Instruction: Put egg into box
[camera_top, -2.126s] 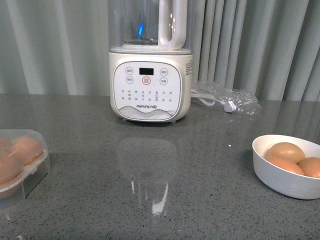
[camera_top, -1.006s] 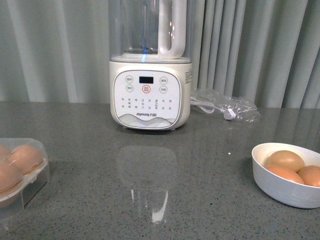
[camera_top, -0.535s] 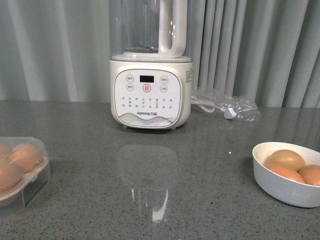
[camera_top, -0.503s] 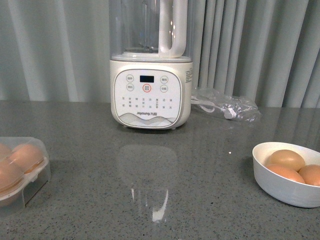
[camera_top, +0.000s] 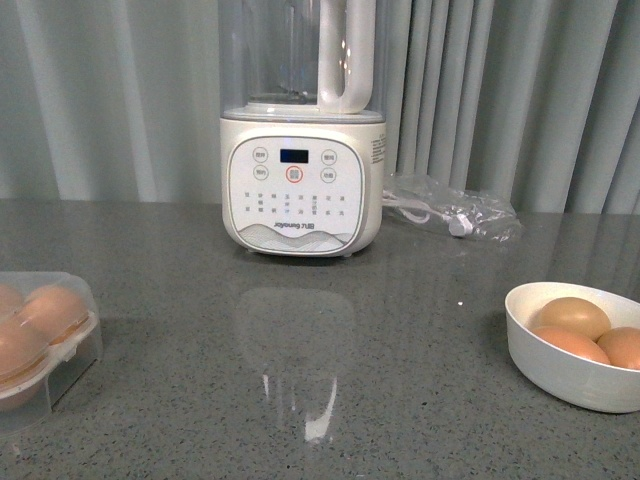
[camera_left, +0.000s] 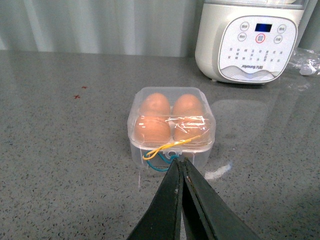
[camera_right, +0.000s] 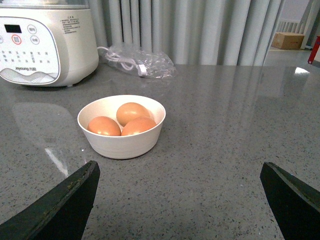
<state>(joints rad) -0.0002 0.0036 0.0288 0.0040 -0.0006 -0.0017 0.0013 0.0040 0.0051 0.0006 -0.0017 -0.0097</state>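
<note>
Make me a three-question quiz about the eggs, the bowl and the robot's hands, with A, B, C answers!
1. Where is the white bowl?
A. right of the blender
B. on the blender
C. inside the box

2. How many eggs does the box hold?
A. one
B. four
C. six

3. How is the left hand?
A. shut
B. wide open
C. holding an egg

Answers: 1 A, the front view shows the bowl at the right; 2 B, the left wrist view shows four under the lid; 3 A, its fingers meet with nothing between.

Closed clear box (camera_left: 171, 125) holding four eggs, left gripper (camera_left: 180, 167) pinched together just beside it
</note>
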